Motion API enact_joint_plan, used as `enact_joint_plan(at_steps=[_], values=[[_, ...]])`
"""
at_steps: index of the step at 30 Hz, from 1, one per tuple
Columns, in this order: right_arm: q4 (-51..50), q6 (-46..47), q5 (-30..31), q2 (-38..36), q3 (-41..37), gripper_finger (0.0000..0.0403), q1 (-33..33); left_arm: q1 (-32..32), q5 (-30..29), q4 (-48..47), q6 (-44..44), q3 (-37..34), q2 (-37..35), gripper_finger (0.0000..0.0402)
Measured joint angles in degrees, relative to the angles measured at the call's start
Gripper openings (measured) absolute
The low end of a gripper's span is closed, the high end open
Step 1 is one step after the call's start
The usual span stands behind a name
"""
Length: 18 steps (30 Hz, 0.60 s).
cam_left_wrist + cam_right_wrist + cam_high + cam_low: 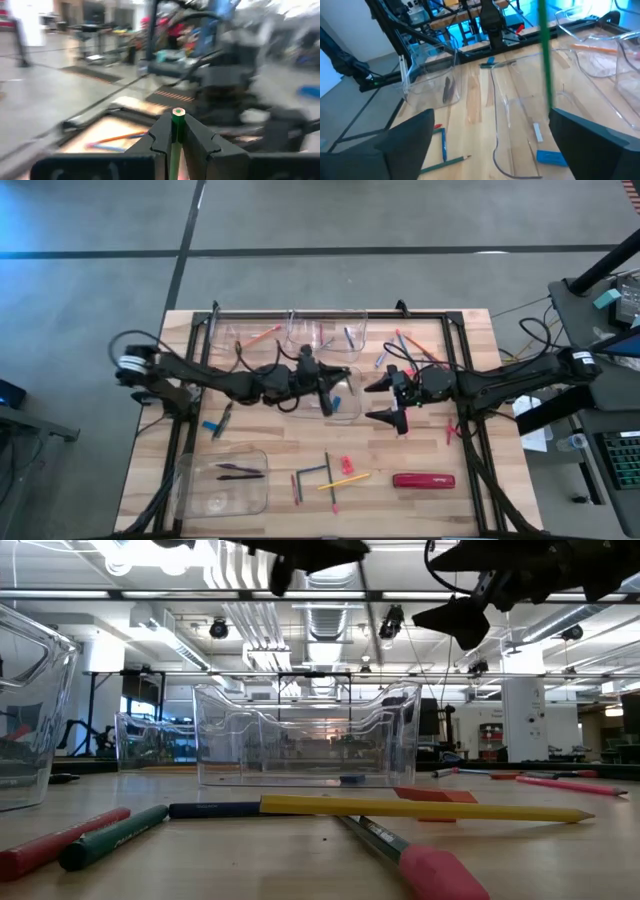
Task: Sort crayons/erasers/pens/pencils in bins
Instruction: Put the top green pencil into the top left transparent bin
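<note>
High view shows me both arms reaching in over the middle of the desk [250,440]; my left claw [325,395] hangs over a clear bin [345,408] near the middle; it is pinched tight on a green pencil [177,131], and the left wrist view shows the pencil's end sticking up between the two fingers [161,136]; my right claw [392,400] is just beside that bin, and its fingers stand wide apart with nothing in them; in the right wrist view the green pencil crosses in front as a thin green line, above the bin that holds a blue eraser; two more bins [325,330] sit at the far edge, and one has an orange pencil [262,336] in it; a fourth bin [222,480] sits at the near left corner with dark sticks inside; on the near side of the desk lie a yellow pencil [345,479], a small red eraser [346,465] and a big red block with white letters [423,480]; more pencils lie near the right rail.
</note>
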Motion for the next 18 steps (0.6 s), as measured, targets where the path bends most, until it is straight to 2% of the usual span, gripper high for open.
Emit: enact_joint_plan(at_steps=[7,11,18], values=[[0.39,-0.02,0.02,-0.98,0.00,0.0389,-0.02,0.60,-16.51,-21.12,7.96,0.94,-11.24,0.0017],[0.50,-0.02,0.03,-0.98,0.00,0.0389,-0.02,3.27,-25.52,-33.25,10.83,0.74,-15.87,0.0017],[2.22,-0.02,0.77,-1.00,0.00,0.0390,-0.02,14.88,-27.34,-51.97,12.35,0.46,-17.96,0.0017]])
